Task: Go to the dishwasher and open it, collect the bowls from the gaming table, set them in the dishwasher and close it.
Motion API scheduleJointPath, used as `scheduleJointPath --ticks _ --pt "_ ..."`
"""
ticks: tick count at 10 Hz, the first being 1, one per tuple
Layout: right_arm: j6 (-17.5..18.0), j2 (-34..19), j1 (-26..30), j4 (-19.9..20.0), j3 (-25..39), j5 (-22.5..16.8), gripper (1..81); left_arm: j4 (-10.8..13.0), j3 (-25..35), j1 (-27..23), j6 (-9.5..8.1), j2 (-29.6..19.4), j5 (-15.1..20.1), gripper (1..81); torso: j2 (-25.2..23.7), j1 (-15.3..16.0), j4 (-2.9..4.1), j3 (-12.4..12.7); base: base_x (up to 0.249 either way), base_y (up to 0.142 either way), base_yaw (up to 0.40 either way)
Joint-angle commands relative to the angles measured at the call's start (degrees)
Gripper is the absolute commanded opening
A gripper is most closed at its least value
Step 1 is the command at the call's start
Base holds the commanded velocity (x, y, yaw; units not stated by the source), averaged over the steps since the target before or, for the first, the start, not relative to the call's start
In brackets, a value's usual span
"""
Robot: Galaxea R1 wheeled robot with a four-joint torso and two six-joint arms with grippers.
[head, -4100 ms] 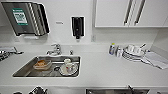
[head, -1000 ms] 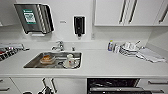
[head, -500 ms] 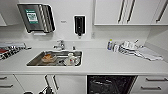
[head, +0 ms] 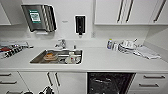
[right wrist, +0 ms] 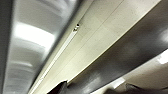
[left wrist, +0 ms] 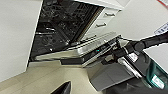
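Observation:
The dishwasher (head: 110, 83) sits under the counter, right of the sink, its dark inside with wire racks (left wrist: 60, 27) exposed. Its stainless-steel door (left wrist: 82, 48) hangs partly lowered, tilted outward. My right arm reaches to the door's upper edge, and the right gripper (left wrist: 111, 53) is at that edge; its hold is unclear. The steel door face (right wrist: 30, 45) lies very close in the right wrist view. A dark tip of my left gripper (left wrist: 62, 88) hovers over the pale floor in front of the door. The gaming table and the bowls are out of view.
A white counter (head: 105, 62) carries a steel sink (head: 58, 57) with dishes in it, a tap, bottles and stacked dishes (head: 127, 45) at the right. White cabinet doors (head: 53, 81) and drawers (head: 148, 81) flank the dishwasher. Wall cupboards, a paper dispenser (head: 40, 18) and a soap dispenser hang above.
The whole head picture has shifted, so the camera moved back. The dishwasher's dark opening has come into view under the counter as the camera moved back.

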Motion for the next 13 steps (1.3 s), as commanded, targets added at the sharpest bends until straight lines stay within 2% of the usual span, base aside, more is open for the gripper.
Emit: scheduleJointPath --ticks 1,4,7,9,11,13 --pt "-1.0 0.9 2.2 -0.8 -1.3 -6.8 81.1 -1.0 1.9 -5.5 0.23 -1.4 1.0 81.1 0.0 0.0 0.00 0.0 -0.087 0.000 0.000" --pt "-2.3 5.6 -0.2 -0.8 -8.8 -4.5 81.1 -0.9 1.5 -4.5 0.24 -1.4 1.1 81.1 0.0 0.0 0.00 0.0 -0.087 0.000 0.000" --pt "-4.3 6.1 -1.3 -0.8 -10.8 -4.5 81.1 -0.9 -0.7 -3.0 0.24 -0.2 1.0 81.1 0.0 0.0 0.00 0.0 -0.083 0.000 0.000" --pt "-7.6 6.0 -3.0 -0.8 -12.4 -4.5 81.1 -0.9 -2.9 -0.7 0.24 0.4 1.1 81.1 0.0 0.0 0.00 0.0 0.000 0.000 0.000" --pt "-12.0 6.1 -5.3 -0.8 -15.2 -4.3 81.1 -0.4 -6.9 4.0 0.50 1.7 1.1 81.1 0.0 0.0 0.00 0.0 0.000 0.000 0.000" --pt "-16.9 6.0 -8.5 -0.8 -16.5 -1.7 81.1 -0.1 -11.7 10.1 0.94 3.0 0.9 81.1 0.0 0.0 0.00 0.0 0.000 0.000 0.000"
